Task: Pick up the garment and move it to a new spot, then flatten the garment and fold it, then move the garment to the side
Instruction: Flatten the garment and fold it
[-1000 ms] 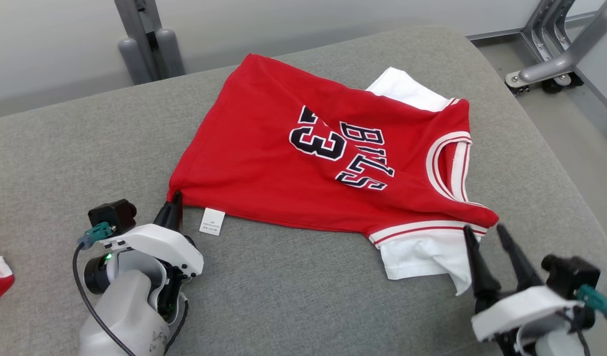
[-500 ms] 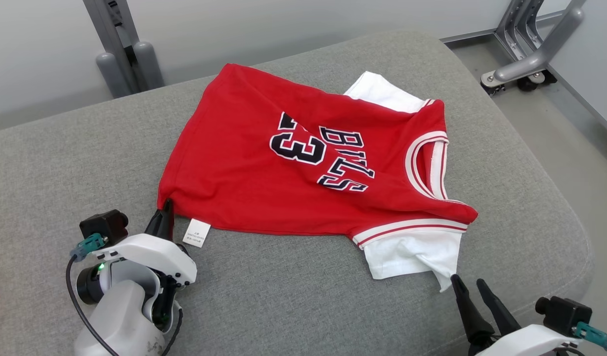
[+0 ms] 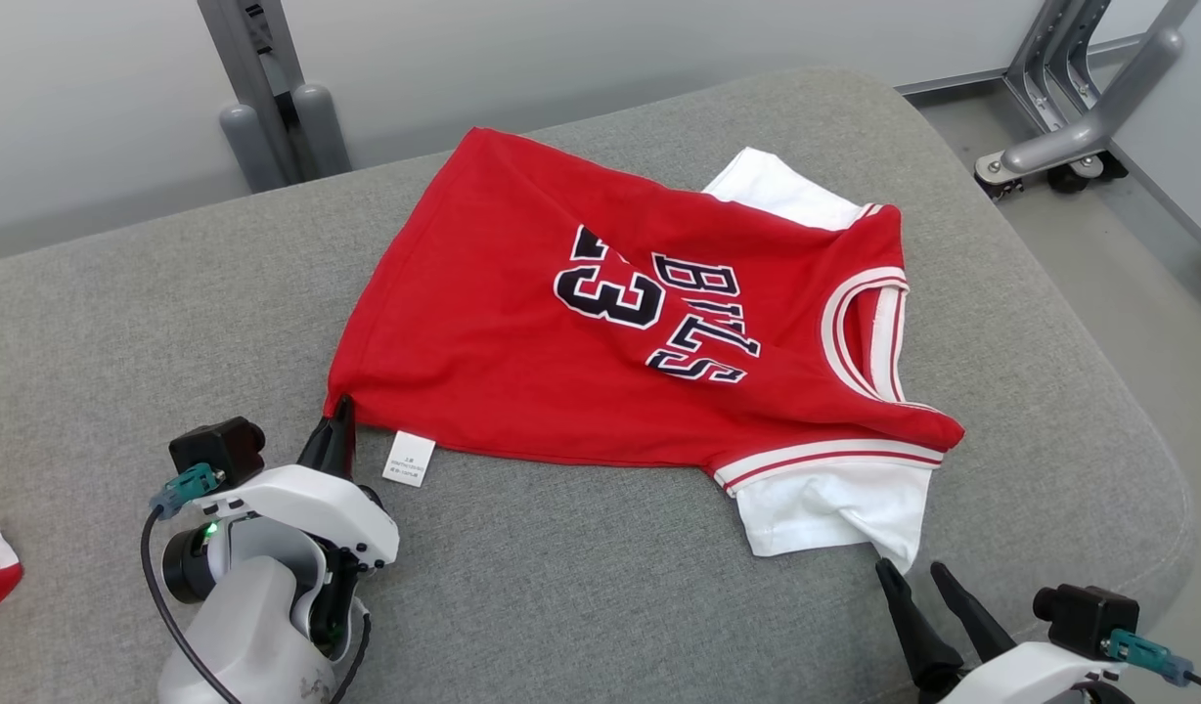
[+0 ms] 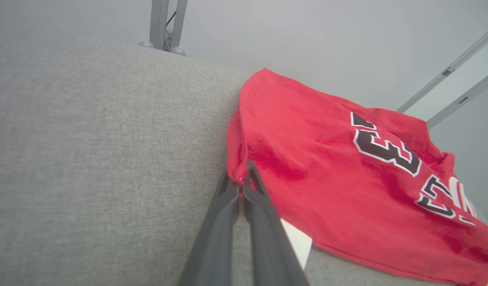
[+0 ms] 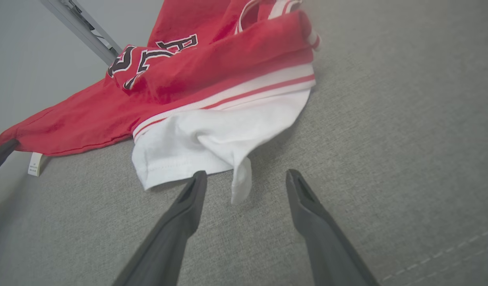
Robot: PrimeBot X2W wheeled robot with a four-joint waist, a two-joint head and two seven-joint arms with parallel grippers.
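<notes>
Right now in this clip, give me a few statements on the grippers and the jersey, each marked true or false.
1. The left gripper is shut on a corner of the red jersey. True.
2. The right gripper is clamped on the white sleeve. False: it is open, with its fingers apart on either side of the sleeve's drooping tip, gripping nothing.
3. The jersey lies on a grey cushion. True.
4. The jersey is already folded neatly in half. False: it lies spread open, rumpled across the lettering.
5. A small white label sticks out from the hem beside the left gripper. True.
</notes>
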